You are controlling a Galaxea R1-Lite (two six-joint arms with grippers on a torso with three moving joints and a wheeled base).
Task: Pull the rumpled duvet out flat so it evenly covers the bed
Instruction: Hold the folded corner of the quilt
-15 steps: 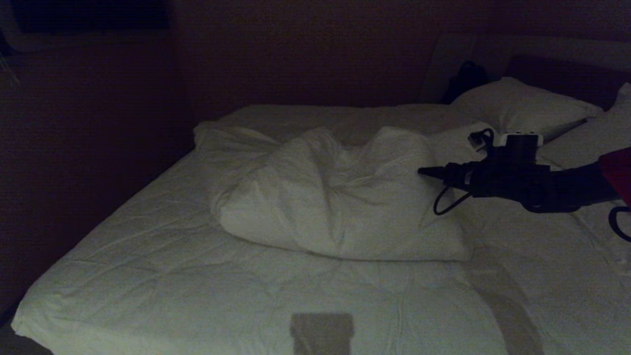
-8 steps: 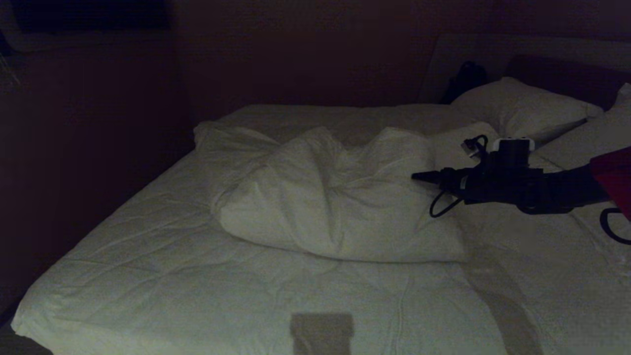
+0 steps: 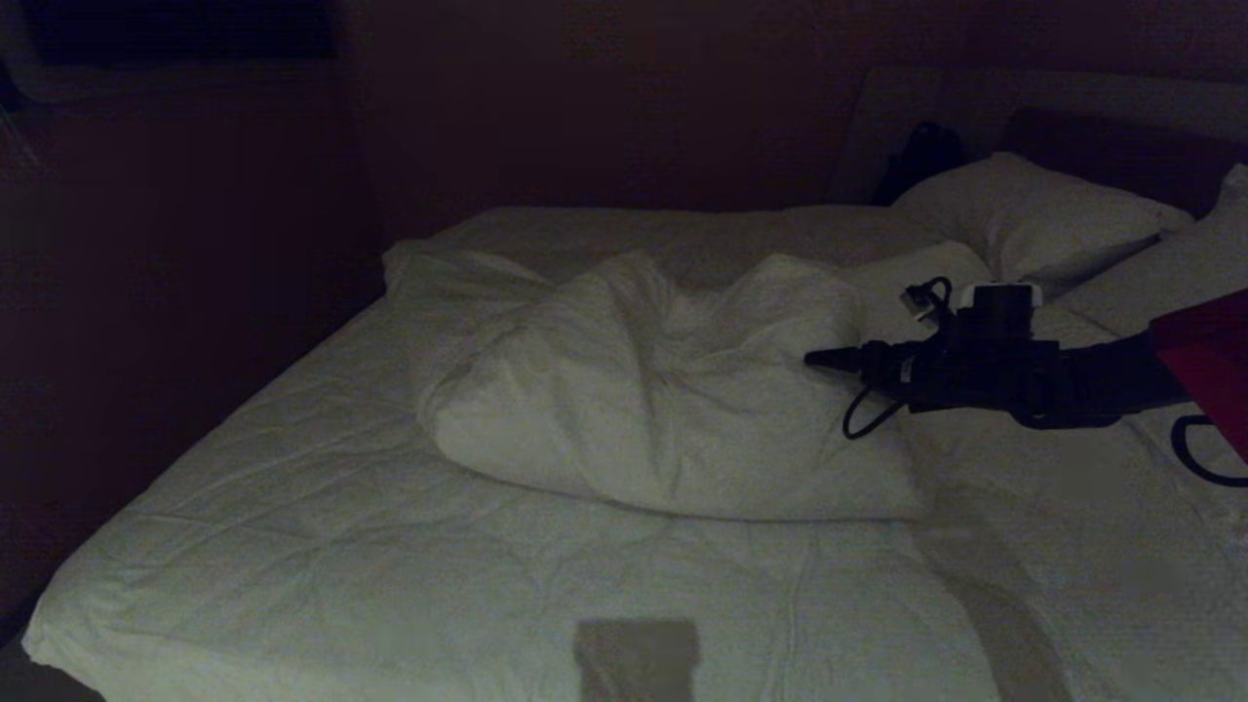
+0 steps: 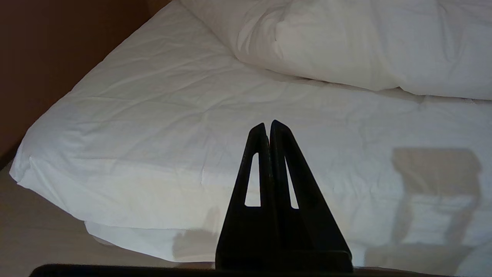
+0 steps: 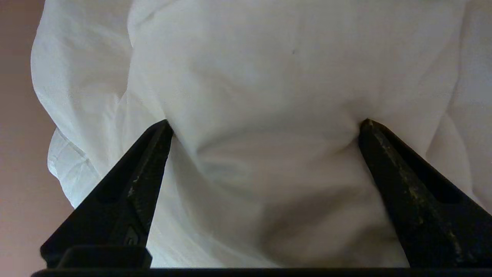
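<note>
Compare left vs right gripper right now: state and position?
The left gripper is shut and empty, parked off the bed's near edge; the right gripper is wide open, its fingertips pressing into the duvet. The left is clear of the duvet; the right has cloth bulging between its fingers. Both have black tapered fingers.

**What the views left out of sight**

The head view was very dim. A dark object (image 3: 921, 156) beside the far pillow (image 3: 1024, 210) could not be identified. The second pillow (image 3: 1233, 210), to the right of that pillow, was cut off by the picture's edge, and so was the bed (image 3: 292, 546) at its near and right sides. The right arm's red part (image 3: 1204, 366) ran out of the picture, well right of the duvet (image 3: 663, 390). The right gripper (image 3: 829, 359) covered part of the duvet's right end. In the right wrist view the duvet (image 5: 261, 96) filled most of the picture, only its left edge seen. The left gripper (image 4: 269, 127) hid a strip of the bed's near edge (image 4: 134, 184).
</note>
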